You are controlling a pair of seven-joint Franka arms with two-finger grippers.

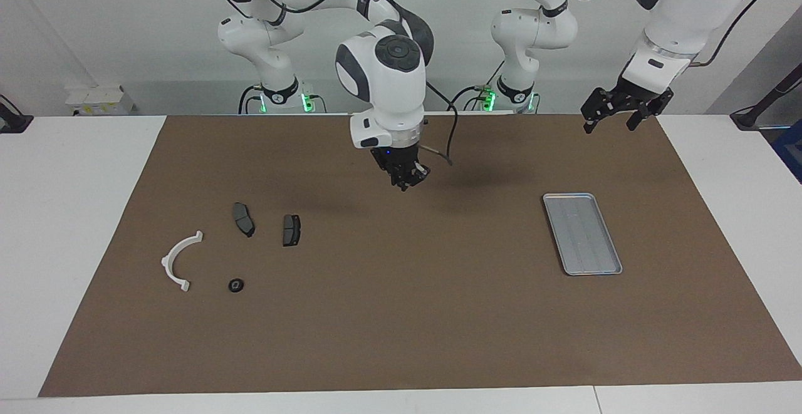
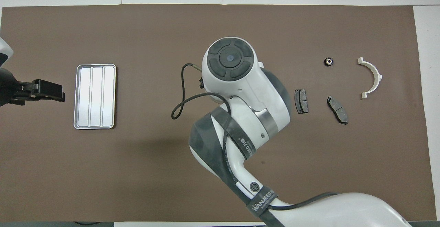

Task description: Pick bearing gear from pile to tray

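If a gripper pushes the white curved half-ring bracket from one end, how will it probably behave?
The white curved half-ring bracket looks like rigid plastic, so it should keep its shape. It lies flat on the brown mat, so it would probably slide and pivot, not roll. Its thin arc suggests low weight.
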